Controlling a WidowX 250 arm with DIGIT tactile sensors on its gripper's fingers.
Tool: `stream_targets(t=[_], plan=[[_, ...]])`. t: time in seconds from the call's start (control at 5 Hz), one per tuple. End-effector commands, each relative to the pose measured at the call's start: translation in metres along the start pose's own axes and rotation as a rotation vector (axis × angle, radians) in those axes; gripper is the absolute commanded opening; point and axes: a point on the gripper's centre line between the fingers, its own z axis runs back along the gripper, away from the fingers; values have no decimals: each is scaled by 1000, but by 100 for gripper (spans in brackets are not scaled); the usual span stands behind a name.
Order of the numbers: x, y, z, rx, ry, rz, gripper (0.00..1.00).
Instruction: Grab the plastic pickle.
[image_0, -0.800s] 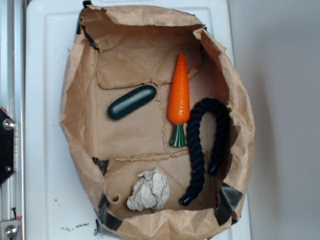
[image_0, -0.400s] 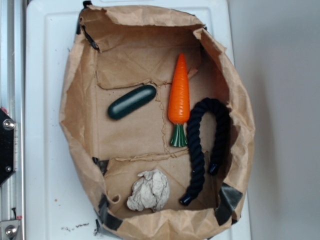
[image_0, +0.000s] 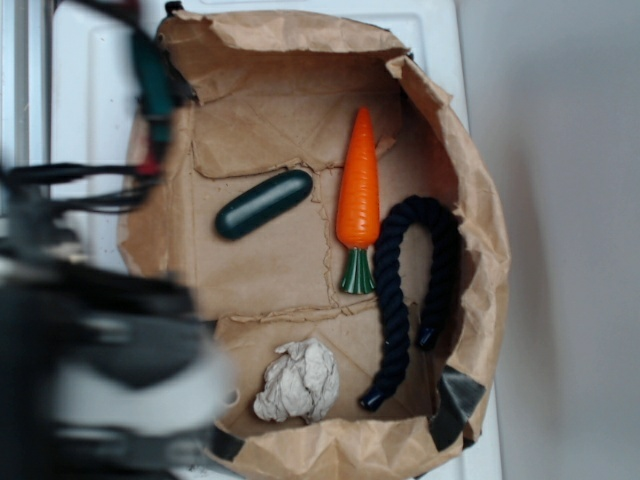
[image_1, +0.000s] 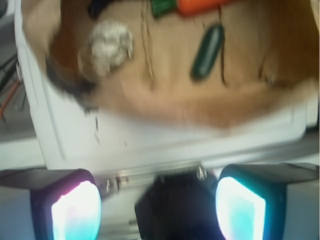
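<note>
Green and glossy, the plastic pickle is lying free on the brown paper bag, left of the carrot. Rigid, light, probably slippery; pinching across its middle looks safest. End effector is hanging released, well apart.

Support: white plastic board, seen again in the wrist view, lying ahead of the gripper.
On it: brown paper bag, open-topped, its near rim just beyond the gripper.
Beside bag: small dark specks on the white surface.
</note>
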Motion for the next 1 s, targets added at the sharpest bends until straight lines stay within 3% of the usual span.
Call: stream_targets(t=[0.0, 0.2, 0.4, 0.6, 0.8], plan=[[105, -4, -39, 28, -82, 100, 100], [109, 8, -49, 11, -158, 233, 100], [76, 23, -40, -50, -213, 211, 100], [51, 45, -20, -123, -210, 209, 100], [64, 62, -36, -45, -156, 259, 100]])
